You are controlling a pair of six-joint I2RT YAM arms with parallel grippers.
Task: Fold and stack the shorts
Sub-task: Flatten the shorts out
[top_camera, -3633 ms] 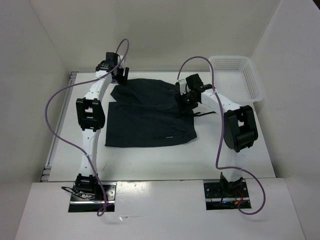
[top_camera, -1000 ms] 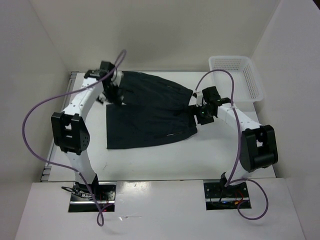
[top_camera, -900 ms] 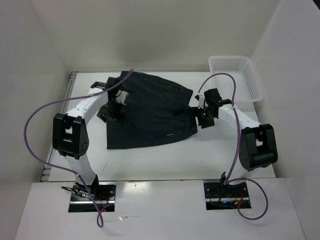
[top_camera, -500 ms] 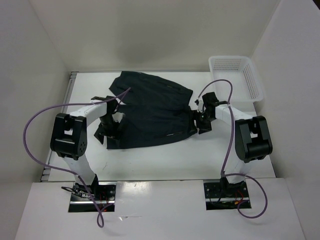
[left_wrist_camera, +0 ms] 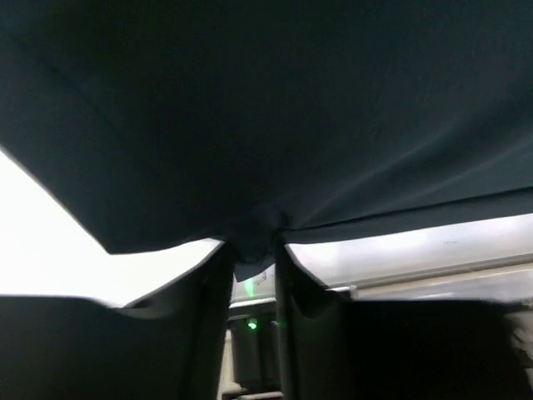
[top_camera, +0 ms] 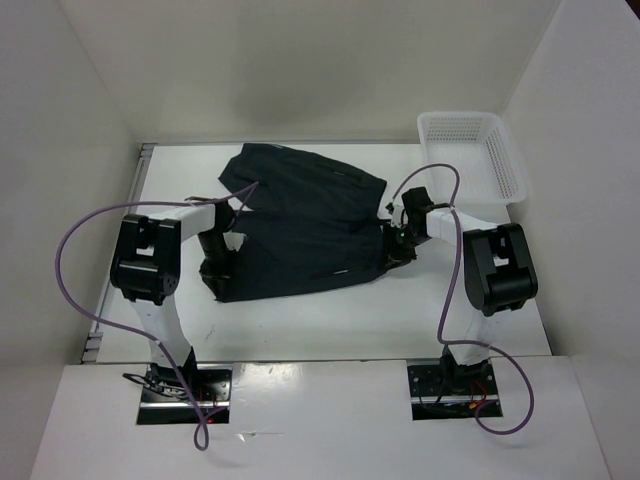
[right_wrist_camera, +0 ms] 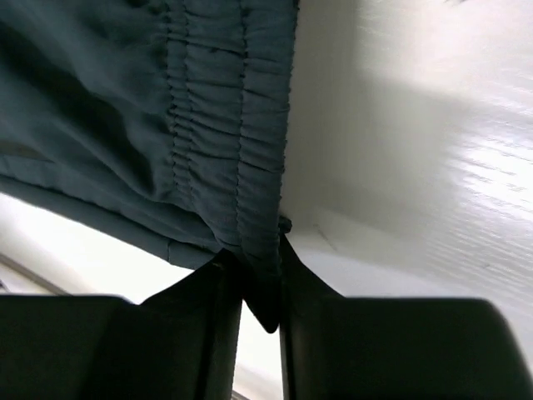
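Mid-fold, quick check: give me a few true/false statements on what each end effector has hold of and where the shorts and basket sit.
1. The left end effector is shut on an edge of the shorts. True.
2. The right end effector is open and clear of the fabric. False: it is shut on the gathered waistband.
3. The basket stands at the far corner on the right arm's side. True.
4. The shorts lie inside the basket. False: they lie on the table, apart from the basket.
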